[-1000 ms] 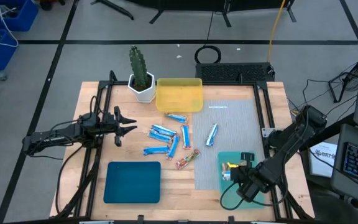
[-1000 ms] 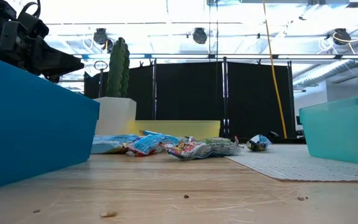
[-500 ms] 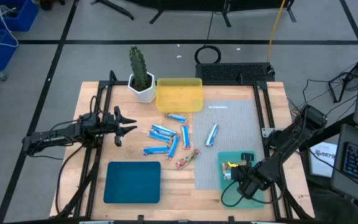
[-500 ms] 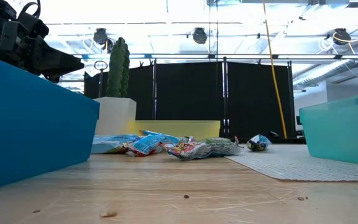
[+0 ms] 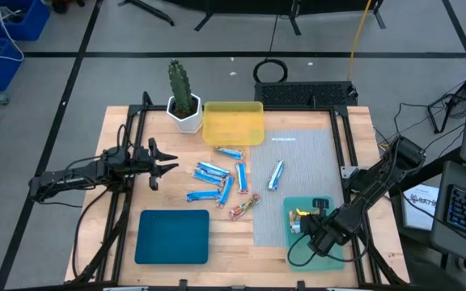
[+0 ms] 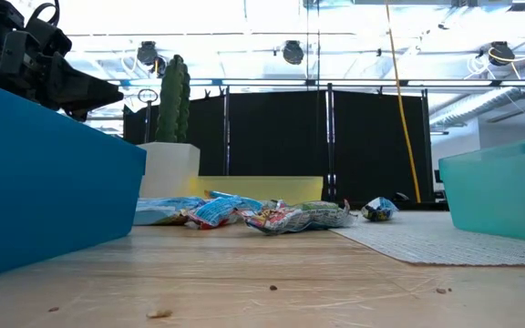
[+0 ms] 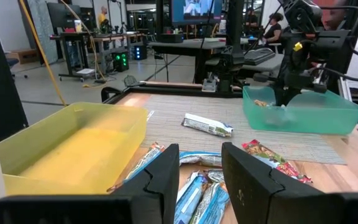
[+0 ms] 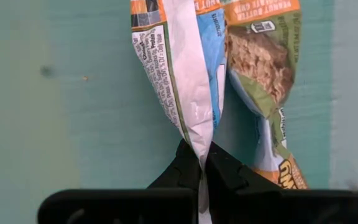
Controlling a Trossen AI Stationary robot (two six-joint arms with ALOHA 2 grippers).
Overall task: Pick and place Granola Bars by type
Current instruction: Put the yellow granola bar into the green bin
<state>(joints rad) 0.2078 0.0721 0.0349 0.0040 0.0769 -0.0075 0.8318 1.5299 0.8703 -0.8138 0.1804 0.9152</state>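
An open lab surrounds the wooden worktop (image 5: 168,194). The light teal tray (image 5: 318,233) sits at its front right corner, under the right gripper (image 8: 202,163), clenched on a tan granola bar (image 8: 185,81). Mid-worktop lie the blue bars (image 5: 217,182). The left gripper (image 5: 171,159) hovers released at the left edge.

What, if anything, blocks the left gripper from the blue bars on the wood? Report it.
Nothing visible does. The left gripper hangs open beside the blue bars, with only bare table between them. The right gripper pinches a wrapper over the light teal tray.
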